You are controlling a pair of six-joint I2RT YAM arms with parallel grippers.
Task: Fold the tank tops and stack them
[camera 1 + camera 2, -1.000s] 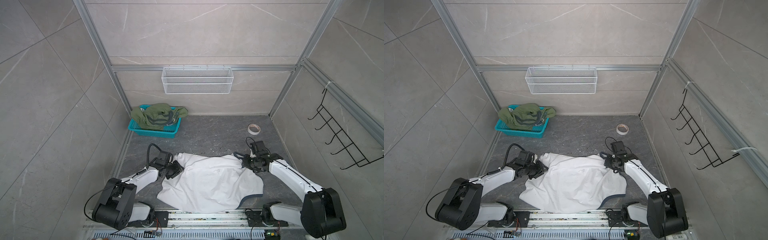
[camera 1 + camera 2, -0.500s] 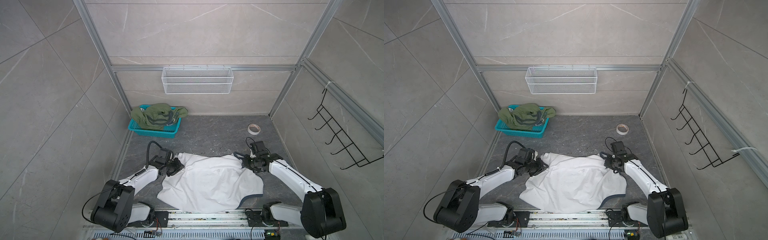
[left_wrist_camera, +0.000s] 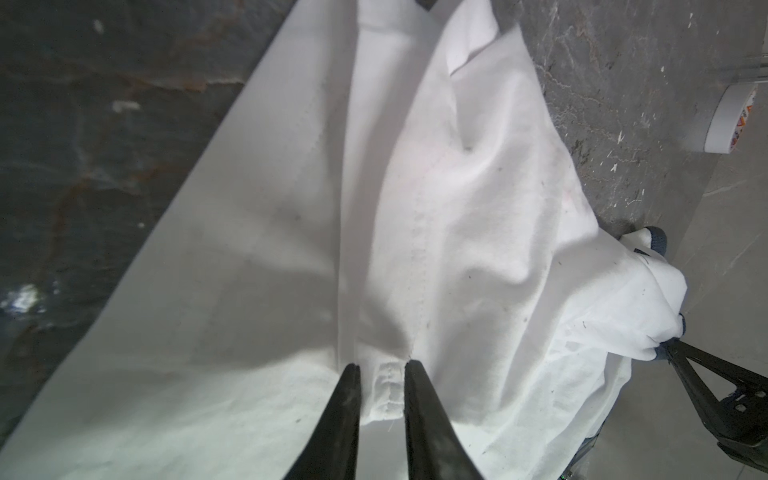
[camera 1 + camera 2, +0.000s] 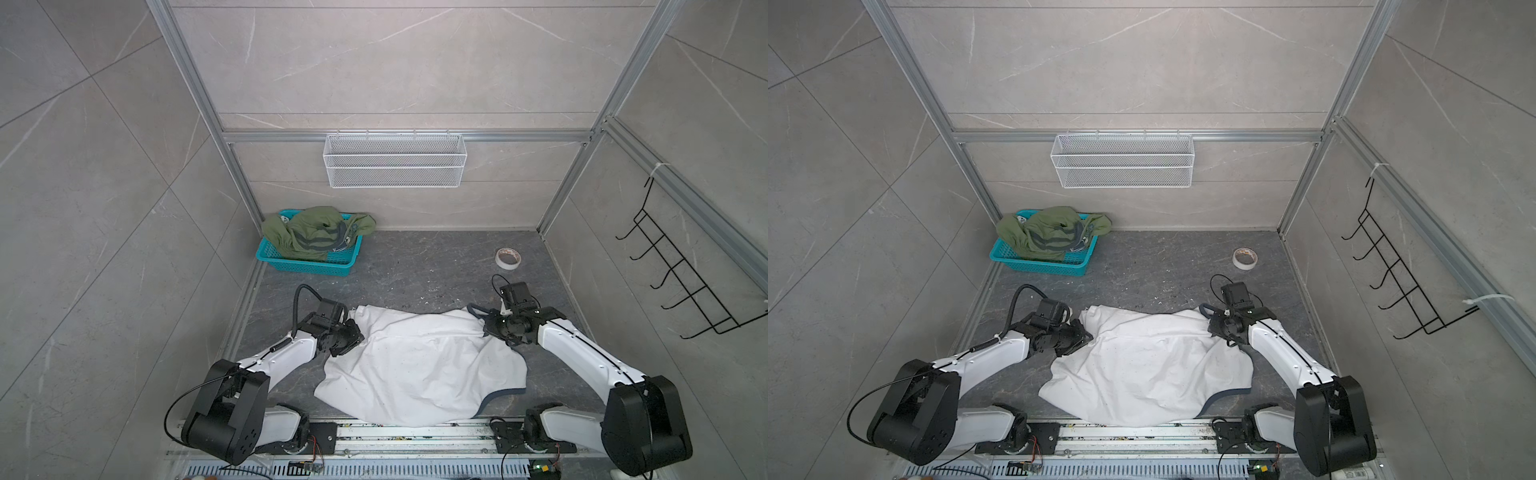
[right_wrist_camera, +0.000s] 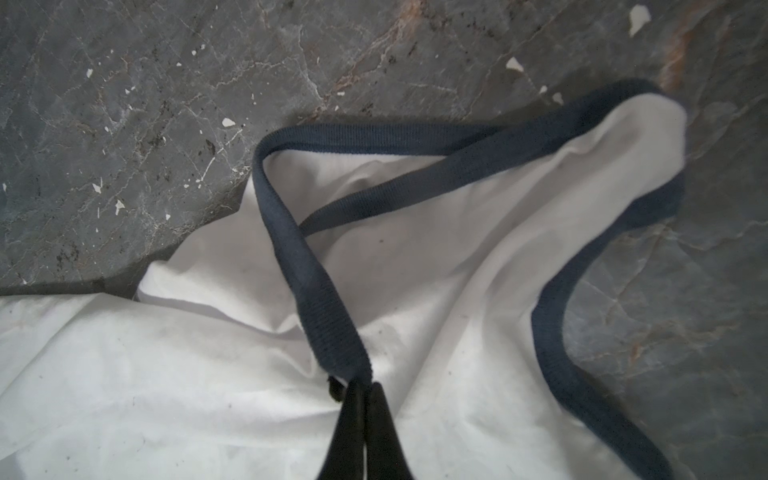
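Left hand [image 3: 382, 368] part open at white tank top [image 4: 419, 365] hem, right hand [image 5: 365, 386] clamped on navy trim [image 5: 316, 291], grip hidden overhead

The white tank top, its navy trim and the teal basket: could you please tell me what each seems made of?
The white tank top: thin matte cloth, likely cotton; soft creases and a stitched hem.
The navy trim: ribbed knit band; fine ridges show.
The teal basket: probably moulded plastic; rigid lattice walls, even colour.

I had both top views looking steeply down from high at the front, sharing the whole dark grey marbled floor [image 4: 415, 270]. Both wrist cameras sat close over the white cloth tank top [image 3: 457, 208].
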